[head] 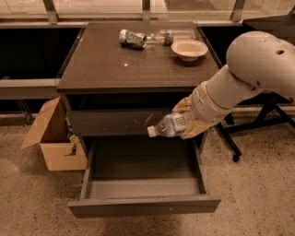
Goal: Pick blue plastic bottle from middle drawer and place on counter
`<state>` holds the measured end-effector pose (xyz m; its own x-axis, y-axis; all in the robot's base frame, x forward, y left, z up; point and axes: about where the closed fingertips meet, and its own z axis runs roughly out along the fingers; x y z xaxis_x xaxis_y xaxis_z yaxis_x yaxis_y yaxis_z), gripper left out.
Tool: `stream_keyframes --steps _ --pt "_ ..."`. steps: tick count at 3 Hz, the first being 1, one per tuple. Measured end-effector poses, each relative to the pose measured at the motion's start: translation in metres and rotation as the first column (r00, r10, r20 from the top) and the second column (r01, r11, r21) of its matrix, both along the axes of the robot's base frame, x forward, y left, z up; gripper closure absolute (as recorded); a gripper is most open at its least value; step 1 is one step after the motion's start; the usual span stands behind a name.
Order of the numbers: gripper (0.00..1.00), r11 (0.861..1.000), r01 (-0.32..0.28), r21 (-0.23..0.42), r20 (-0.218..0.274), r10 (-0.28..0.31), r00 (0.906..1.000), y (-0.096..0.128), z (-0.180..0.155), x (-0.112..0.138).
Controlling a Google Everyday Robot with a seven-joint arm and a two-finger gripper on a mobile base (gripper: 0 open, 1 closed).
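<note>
So we had the middle drawer [143, 205] open and bare inside; the blue plastic bottle [167, 125] hung above it, cap leftward, clamped in our gripper [188, 123]. The pick looked done, we judged; setting it on the counter [200, 69] remained.

The floor [32, 203] was pale, speckled stone. Along the back wall ran a row of windows [92, 5], bright with light and divided by grey metal posts [50, 9], above a dark recess and a grey ledge [27, 87]. A dark grey drawer cabinet [106, 122] stood in the middle, with an open cardboard box [55, 147] on the floor just beside it and the black legs of a wheeled stand [272, 115] on its other side, and the end effector [184, 123] hung close in front of the cabinet.
</note>
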<state>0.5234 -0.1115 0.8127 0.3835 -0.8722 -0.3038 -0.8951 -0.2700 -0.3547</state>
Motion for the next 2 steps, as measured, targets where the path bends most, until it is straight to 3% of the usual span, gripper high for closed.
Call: stream_keyframes --steps 1,2 --pt "1.00 1.000 0.000 0.000 0.000 0.000 1.0000 0.000 0.000 0.000" --pt "1.00 0.999 -0.032 0.015 0.051 0.031 0.9982 0.006 0.024 0.017"
